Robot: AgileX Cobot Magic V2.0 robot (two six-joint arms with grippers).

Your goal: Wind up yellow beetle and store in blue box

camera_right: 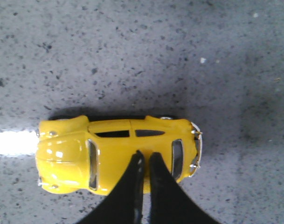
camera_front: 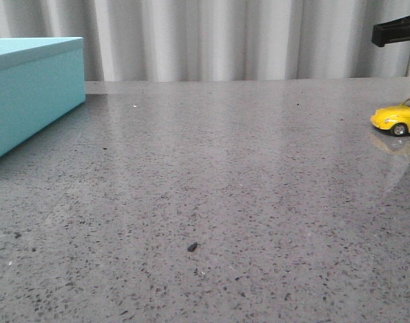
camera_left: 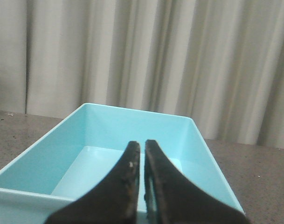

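The right gripper (camera_right: pixel 144 161) hovers above the small glossy yellow toy beetle (camera_right: pixel 118 154) at the table's (camera_front: pixel 211 175) right edge, fingers together and empty, lined up for a grab. The left gripper (camera_left: pixel 142 154), fingers likewise closed on nothing, waits level in front of the open light turquoise-blue box (camera_left: pixel 62 140) at the left edge.

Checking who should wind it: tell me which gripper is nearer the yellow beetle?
Right. The right gripper hangs directly above the yellow beetle; the left gripper is in front of the blue box.

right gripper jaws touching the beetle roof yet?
Cannot tell. In the right wrist view the right gripper, jaws shut, overlaps the yellow beetle from above, hiding any gap. The front view crops both at its right edge.
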